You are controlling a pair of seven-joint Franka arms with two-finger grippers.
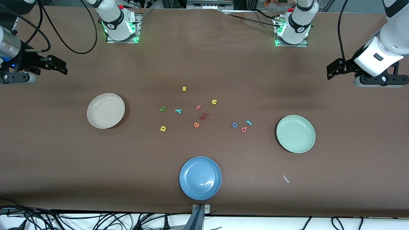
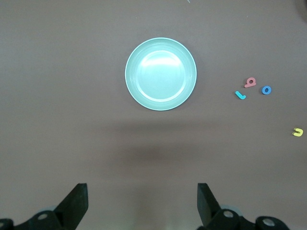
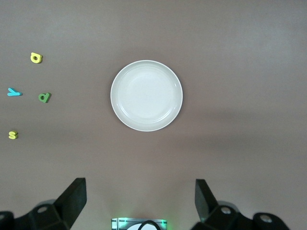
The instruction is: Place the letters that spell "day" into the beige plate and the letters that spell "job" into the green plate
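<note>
While both tools, left tool (image 2: 141,203) and right tool (image 3: 139,201), hang open and empty over the worktop's ends, all letters lie mid-worktop between beige plate (image 1: 105,111) and green plate (image 1: 295,134); mistaking teal y (image 1: 178,111) for teal j (image 1: 249,122) risks missorting.

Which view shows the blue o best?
Left wrist view: the blue o shows as a clear ring beside the pink-red b and teal j, nothing covering it. The front view shows it too, smaller, near the green plate. The right wrist view misses it.
</note>
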